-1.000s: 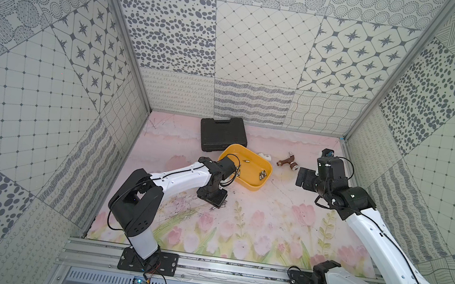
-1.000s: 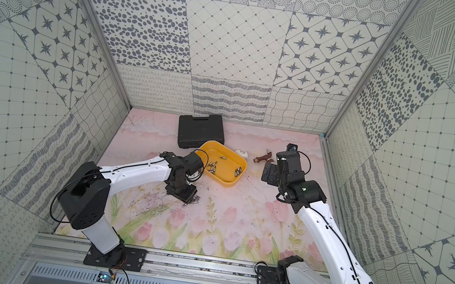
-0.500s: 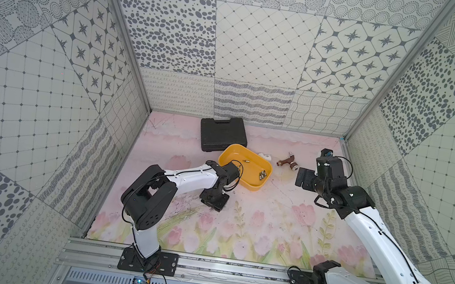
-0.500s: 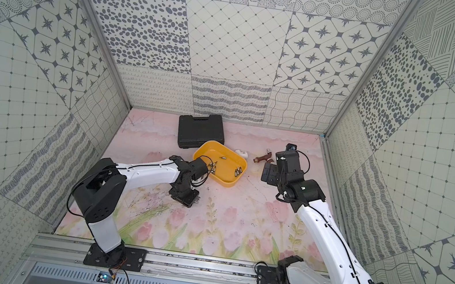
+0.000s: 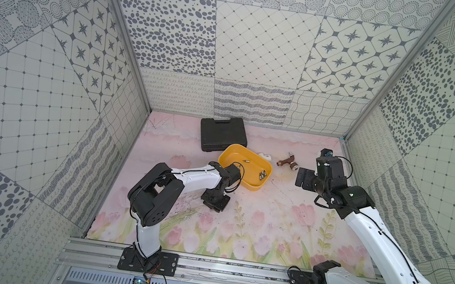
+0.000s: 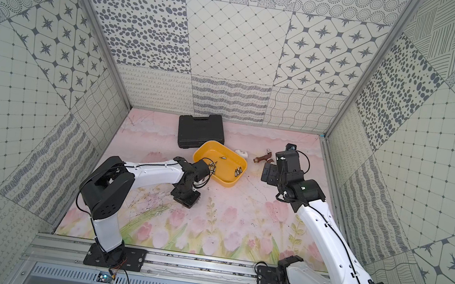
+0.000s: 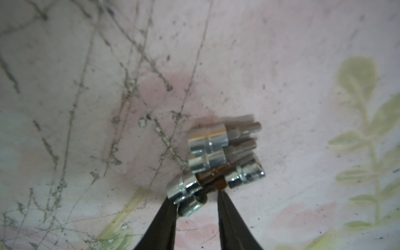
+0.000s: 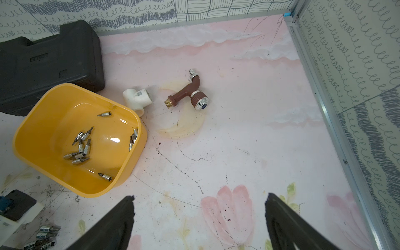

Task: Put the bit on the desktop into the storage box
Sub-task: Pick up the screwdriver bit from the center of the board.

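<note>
The left tool (image 7: pixel 195 198) is being held low over the bench (image 5: pixel 268 230), near the front wall of the storage box (image 5: pixel 256 187) but apart from it. In the left wrist view its two black fingers (image 7: pixel 165 218) are being shown a little apart, with the tips at a small heap of chrome bits (image 7: pixel 216 151) that is lying on the bench. One short bit (image 7: pixel 190 207) is being framed between the tips. It is touching one finger, while a gap is being left to the other finger, so no firm grip is being shown. In both top views the heap is being hidden under the left tool (image 5: pixel 214 203).

The storage box, a yellow tray, is being seen in the middle of the far half of the bench, with one corner just beside the black tool case (image 5: pixel 222 134). Many loose bits (image 8: pixel 81 147) are lying inside it: one group is in the middle, some are against a side wall, and two are lying alone.

The right tool (image 8: pixel 199 205) is being held above the bench with its fingers wide apart, and nothing is being carried between them. A white pipe tee (image 8: pixel 136 99) is lying just beside the box, and a brown tap (image 8: pixel 188 93) is lying near the tee.
</note>
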{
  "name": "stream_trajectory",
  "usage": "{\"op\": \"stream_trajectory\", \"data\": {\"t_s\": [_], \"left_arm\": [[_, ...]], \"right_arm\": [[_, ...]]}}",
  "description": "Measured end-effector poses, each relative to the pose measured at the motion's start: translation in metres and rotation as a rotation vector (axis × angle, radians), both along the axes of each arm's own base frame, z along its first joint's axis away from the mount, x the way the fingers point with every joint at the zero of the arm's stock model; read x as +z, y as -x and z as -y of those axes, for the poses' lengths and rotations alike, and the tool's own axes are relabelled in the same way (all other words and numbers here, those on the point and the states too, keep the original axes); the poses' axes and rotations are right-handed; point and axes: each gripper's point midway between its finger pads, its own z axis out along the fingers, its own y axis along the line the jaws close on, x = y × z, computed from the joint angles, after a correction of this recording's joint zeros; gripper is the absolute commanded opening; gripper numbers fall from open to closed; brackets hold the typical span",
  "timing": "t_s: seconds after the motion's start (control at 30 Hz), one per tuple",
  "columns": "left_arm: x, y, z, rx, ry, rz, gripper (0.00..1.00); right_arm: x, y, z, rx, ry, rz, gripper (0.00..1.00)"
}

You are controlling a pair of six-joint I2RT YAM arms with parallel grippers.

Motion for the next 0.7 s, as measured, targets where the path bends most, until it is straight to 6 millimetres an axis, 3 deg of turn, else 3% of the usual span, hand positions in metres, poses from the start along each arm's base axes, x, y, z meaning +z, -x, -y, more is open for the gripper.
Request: {"op": "stream_trajectory", "data": {"t_s": [0.7], "left_arm": [[-0.0007, 0.0016, 0.0008, -0.007, -0.004, 0.001, 0.16]], "right_arm": [[-0.0022, -0.0009, 0.0000, -0.001, 0.003, -0.007, 0.97]]}}
